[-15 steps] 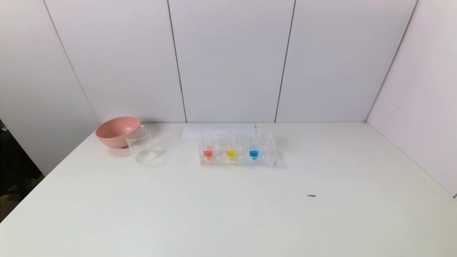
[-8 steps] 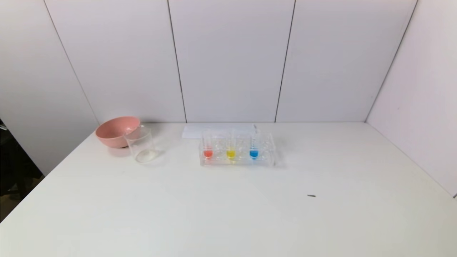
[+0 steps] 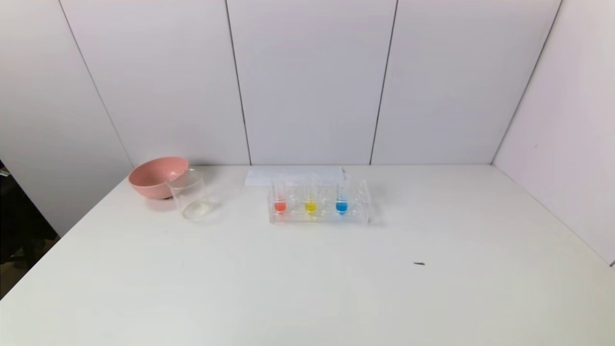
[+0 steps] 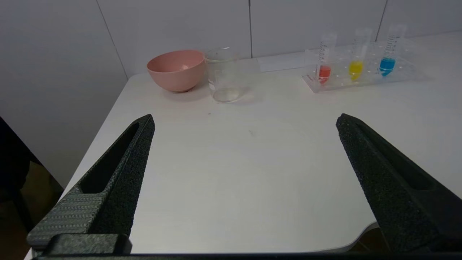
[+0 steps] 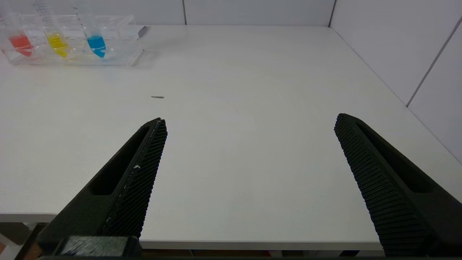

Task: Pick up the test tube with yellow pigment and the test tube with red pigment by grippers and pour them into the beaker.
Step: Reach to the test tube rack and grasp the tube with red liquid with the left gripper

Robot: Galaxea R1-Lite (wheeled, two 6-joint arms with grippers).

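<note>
The test tube with red pigment [image 3: 279, 198] and the test tube with yellow pigment [image 3: 311, 198] stand upright in a clear rack [image 3: 319, 217] at the table's middle back, also seen from the wrists as red [image 4: 324, 61] [image 5: 20, 39] and yellow [image 4: 356, 57] [image 5: 56, 38]. The empty beaker [image 3: 190, 194] [image 4: 223, 74] stands to the rack's left. My left gripper [image 4: 245, 121] hangs open near the table's front left edge, nothing between its jaws. My right gripper [image 5: 249, 121] is open at the front right edge, likewise empty. Neither arm shows in the head view.
A pink bowl [image 3: 157, 177] [image 4: 176, 69] sits just behind the beaker. A blue-liquid tube [image 3: 341, 197] stands in the same rack. A white paper sheet [image 3: 293, 176] lies behind the rack. A small dark speck [image 3: 419, 263] lies on the white table [image 3: 307, 288].
</note>
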